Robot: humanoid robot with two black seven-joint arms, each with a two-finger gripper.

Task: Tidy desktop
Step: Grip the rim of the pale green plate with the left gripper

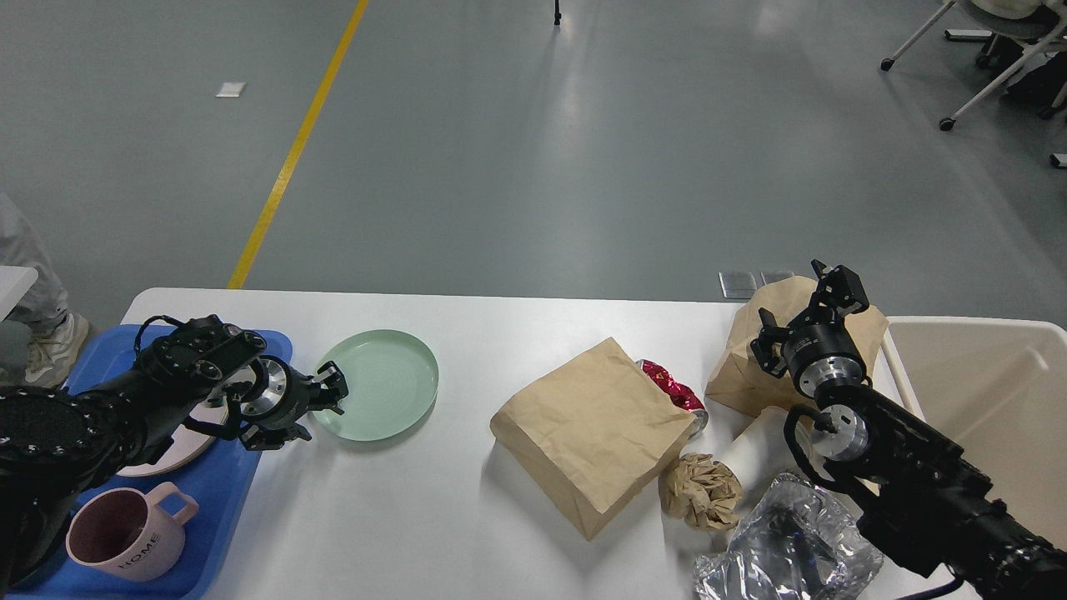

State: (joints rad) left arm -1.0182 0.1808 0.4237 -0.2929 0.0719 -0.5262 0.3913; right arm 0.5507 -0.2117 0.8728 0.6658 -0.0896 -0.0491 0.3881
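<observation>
head view, matte white desktop with rounded corners, left gripper jaws spread at round green plate rim lower left, right gripper parted over creased paper bag at right

Single head view: high, facing forward and down, mid-range. Desktop fills the lower half; grey floor runs toward 12 o'clock.

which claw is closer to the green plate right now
Left. The left claw sits at the green plate's near-left rim; the right claw is far across the desktop, over a paper bag.
</observation>
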